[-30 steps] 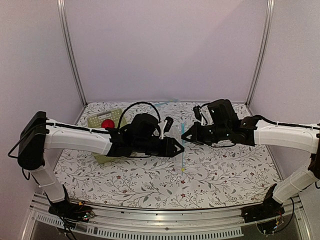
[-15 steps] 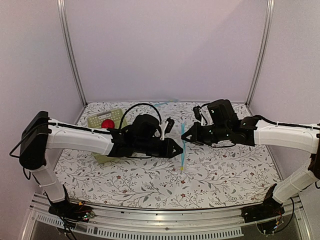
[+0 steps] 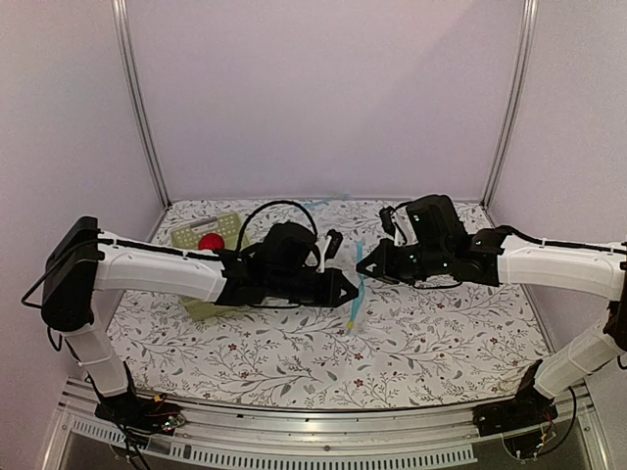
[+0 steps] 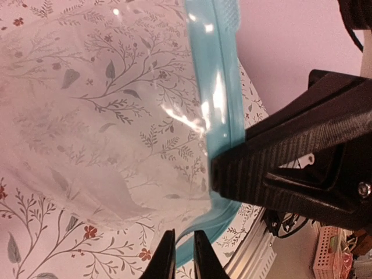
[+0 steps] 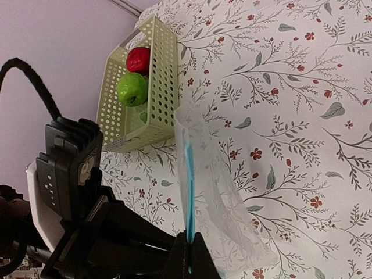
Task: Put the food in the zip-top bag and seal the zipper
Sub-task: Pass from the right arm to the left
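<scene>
The clear zip-top bag (image 5: 218,192) hangs upright above the table by its light blue zipper (image 5: 189,174). My right gripper (image 5: 189,258) is shut on the zipper's upper end; it shows as the black jaws in the left wrist view (image 4: 290,157). My left gripper (image 4: 184,258) is narrowly open, and the zipper's lower curve (image 4: 218,99) runs into the gap between its fingers. From above, the two grippers, left (image 3: 349,288) and right (image 3: 362,266), nearly meet at the strip (image 3: 355,304). The red apple (image 5: 138,59) and green apple (image 5: 132,89) lie in the basket.
The pale green plastic basket (image 5: 160,87) stands at the back left of the floral table (image 3: 441,333), partly behind my left arm (image 3: 157,274). Metal frame posts (image 3: 137,98) rise at the back corners.
My left gripper has narrowed its gap at the hanging zipper. The bag's lower end has swung slightly left. The right gripper holds its place.
</scene>
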`<state>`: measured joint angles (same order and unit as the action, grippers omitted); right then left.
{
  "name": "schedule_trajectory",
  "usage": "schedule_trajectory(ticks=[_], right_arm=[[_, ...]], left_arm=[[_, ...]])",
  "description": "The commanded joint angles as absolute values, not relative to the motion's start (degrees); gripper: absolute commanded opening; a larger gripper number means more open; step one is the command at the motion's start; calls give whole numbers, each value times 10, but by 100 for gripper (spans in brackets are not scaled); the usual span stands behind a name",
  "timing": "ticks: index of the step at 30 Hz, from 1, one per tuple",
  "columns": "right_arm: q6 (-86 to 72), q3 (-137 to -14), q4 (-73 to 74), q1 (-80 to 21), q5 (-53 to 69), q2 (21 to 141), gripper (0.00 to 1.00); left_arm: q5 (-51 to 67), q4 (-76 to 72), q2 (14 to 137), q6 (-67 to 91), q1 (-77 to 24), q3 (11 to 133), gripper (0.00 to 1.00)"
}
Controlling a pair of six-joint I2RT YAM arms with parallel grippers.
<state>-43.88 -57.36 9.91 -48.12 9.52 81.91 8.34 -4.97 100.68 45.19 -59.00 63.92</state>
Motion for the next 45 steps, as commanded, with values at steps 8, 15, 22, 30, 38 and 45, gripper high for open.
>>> schedule_trajectory(ticks=[8,15,22,30,38,45], right_arm=[[-457,-584,105,-491,64,823,1],[-466,-583,104,-492,52,823,1],[-475,-581,104,-494,45,826,1],[-475,-577,106,-495,32,822,1],[-477,-576,106,-495,41,820,1],[-481,-575,105,-495,43,817,1]], left_arm=[[22,-2,1039,425,-611,690,12],[2,33,1052,423,-622,709,11],[-24,22,1058,439,-624,708,13],[-24,10,1062,447,-628,709,16],[-4,-27,1067,426,-631,709,26],[-4,-33,1074,424,-631,711,16]])
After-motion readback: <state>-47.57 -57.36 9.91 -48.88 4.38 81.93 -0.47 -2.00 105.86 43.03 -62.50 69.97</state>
